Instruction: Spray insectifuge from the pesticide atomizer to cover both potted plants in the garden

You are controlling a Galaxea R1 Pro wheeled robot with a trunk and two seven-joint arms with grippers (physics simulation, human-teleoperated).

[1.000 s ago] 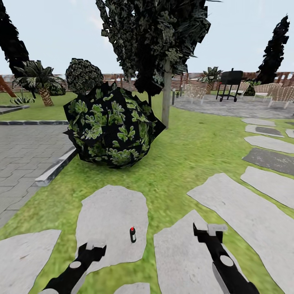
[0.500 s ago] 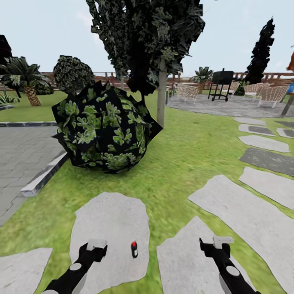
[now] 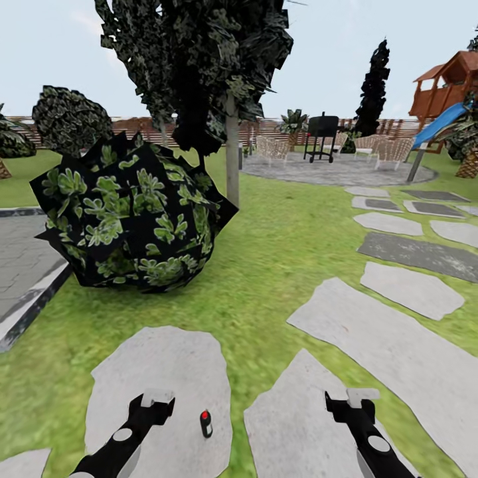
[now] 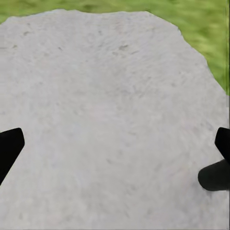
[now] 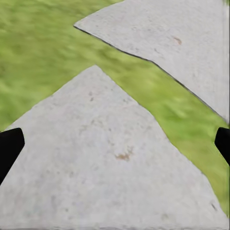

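Rough matt grey stone slabs (image 3: 166,372), coarse green lawn (image 3: 279,265), brown slatted wood fence (image 3: 143,125), matt black grippers (image 3: 154,402).

Head looks forward; wrists face slabs (image 4: 105,110) closely.

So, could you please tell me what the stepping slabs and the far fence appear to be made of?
The stepping slabs look like matte grey stone: irregular outlines and a faintly speckled, unpolished surface. The fence seems to be brown wood, judging by its horizontal slats, though it is too distant to be sure.
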